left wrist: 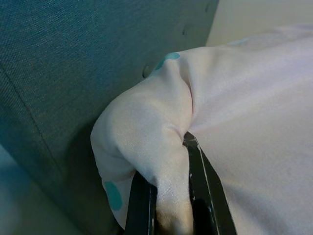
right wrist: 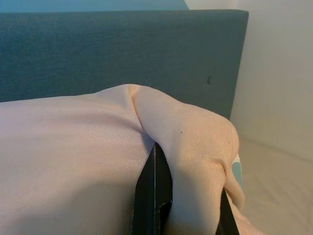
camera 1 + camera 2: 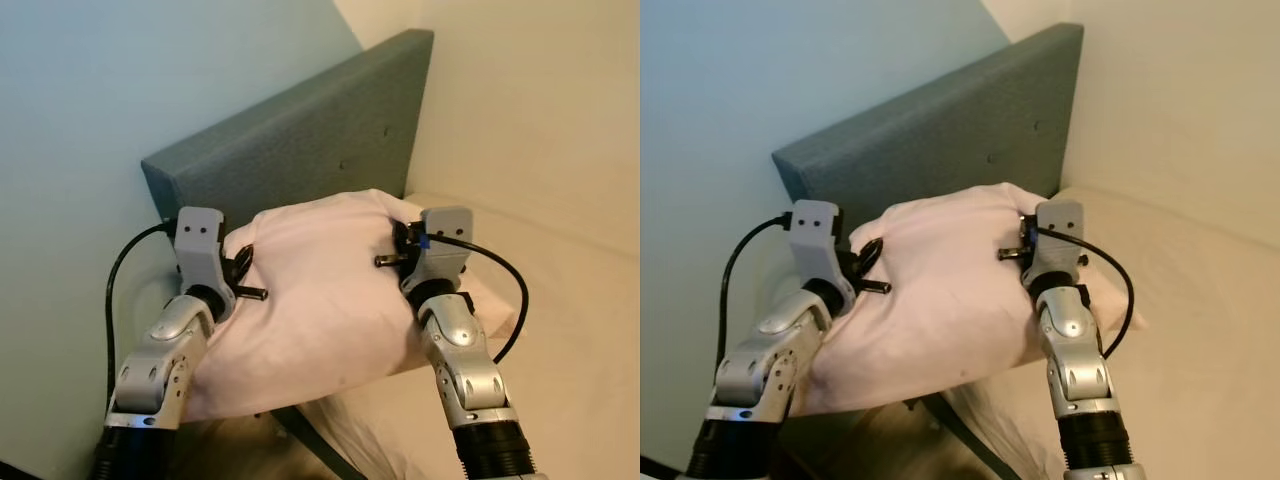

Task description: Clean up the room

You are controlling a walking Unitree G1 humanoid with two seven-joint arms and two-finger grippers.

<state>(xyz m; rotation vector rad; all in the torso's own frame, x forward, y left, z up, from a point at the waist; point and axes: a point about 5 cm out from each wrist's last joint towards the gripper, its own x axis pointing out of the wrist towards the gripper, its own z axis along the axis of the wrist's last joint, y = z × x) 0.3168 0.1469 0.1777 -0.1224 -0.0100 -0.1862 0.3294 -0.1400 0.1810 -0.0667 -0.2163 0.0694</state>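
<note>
A pale pink pillow (image 3: 320, 290) is held up in front of the grey-blue headboard (image 3: 300, 140), over the head end of the bed. My left gripper (image 3: 238, 262) is shut on the pillow's left corner, and its black fingers (image 1: 200, 186) pinch a fold of pink fabric (image 1: 166, 196) with teal dots. At the pillow's right corner my right gripper (image 3: 400, 245) is shut on the cloth, a bulge of pillow (image 2: 195, 147) squeezed between its fingers (image 2: 154, 196). The pillow's far edge sits close to the headboard (image 2: 122, 49).
A cream sheet covers the mattress (image 3: 580, 330) to the right and below. A light blue wall (image 3: 70, 120) stands behind the headboard on the left, a cream wall (image 3: 540, 90) on the right. The dark edge of the bed frame shows below the pillow.
</note>
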